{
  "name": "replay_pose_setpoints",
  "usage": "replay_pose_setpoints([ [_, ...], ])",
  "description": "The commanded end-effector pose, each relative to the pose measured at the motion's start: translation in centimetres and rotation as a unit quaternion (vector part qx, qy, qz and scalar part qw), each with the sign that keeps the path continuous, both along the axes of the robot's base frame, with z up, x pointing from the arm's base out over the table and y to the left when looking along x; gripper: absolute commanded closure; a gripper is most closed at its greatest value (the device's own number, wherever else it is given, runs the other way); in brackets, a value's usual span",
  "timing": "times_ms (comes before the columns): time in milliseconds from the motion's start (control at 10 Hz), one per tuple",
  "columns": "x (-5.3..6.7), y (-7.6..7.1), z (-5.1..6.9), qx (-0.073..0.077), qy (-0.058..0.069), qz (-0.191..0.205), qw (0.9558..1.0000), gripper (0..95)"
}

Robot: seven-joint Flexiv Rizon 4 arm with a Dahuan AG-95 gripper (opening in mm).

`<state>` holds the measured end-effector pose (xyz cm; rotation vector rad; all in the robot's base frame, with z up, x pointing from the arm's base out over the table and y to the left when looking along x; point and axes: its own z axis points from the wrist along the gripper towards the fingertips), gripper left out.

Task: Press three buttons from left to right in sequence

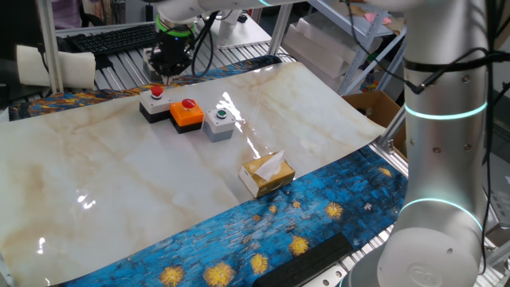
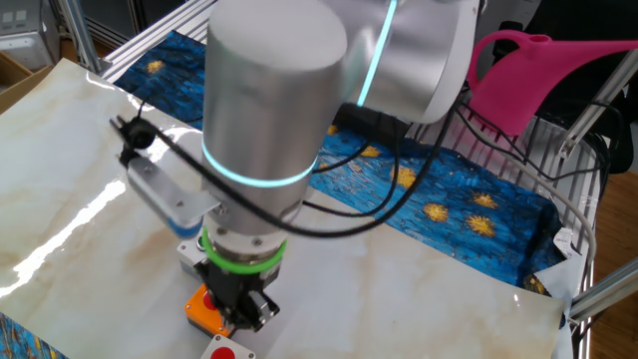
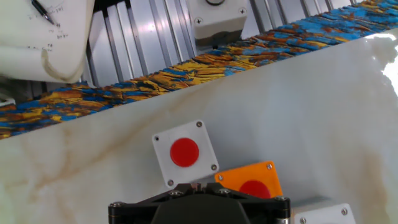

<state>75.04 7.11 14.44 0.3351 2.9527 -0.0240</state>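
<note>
black box, white top, red button (image 1: 155,103) — upright, nearest the far edge | orange box, red button (image 1: 186,114) — touching it | grey box, green button (image 1: 218,123) — row's right end

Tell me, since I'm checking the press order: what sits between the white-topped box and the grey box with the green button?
The orange box with a red button sits between the white-topped box and the grey box, clearest in one fixed view.

We see a fat silver-grey arm (image 2: 269,90) with glowing cyan rings at its joints, a green wrist band, loose black cables and a black pincer (image 1: 166,70).
</note>
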Motion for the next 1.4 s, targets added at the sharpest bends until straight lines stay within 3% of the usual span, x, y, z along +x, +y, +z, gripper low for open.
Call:
replay_pose_setpoints([
  [100,0.5,-0.1,-0.2,-0.003,0.000,0.000,1.0000,95.0],
  [400,1.5,0.1,-0.1,-0.004,0.009,-0.005,0.9999,95.0],
  [700,2.2,0.3,-0.8,0.003,0.012,-0.020,0.9997,95.0],
  [1100,2.7,0.4,-1.8,0.020,0.014,-0.029,0.9993,95.0],
  [1300,2.9,0.5,-2.3,0.038,0.016,-0.030,0.9987,95.0],
  [1400,3.0,0.6,-2.7,0.038,0.015,-0.033,0.9986,95.0],
])
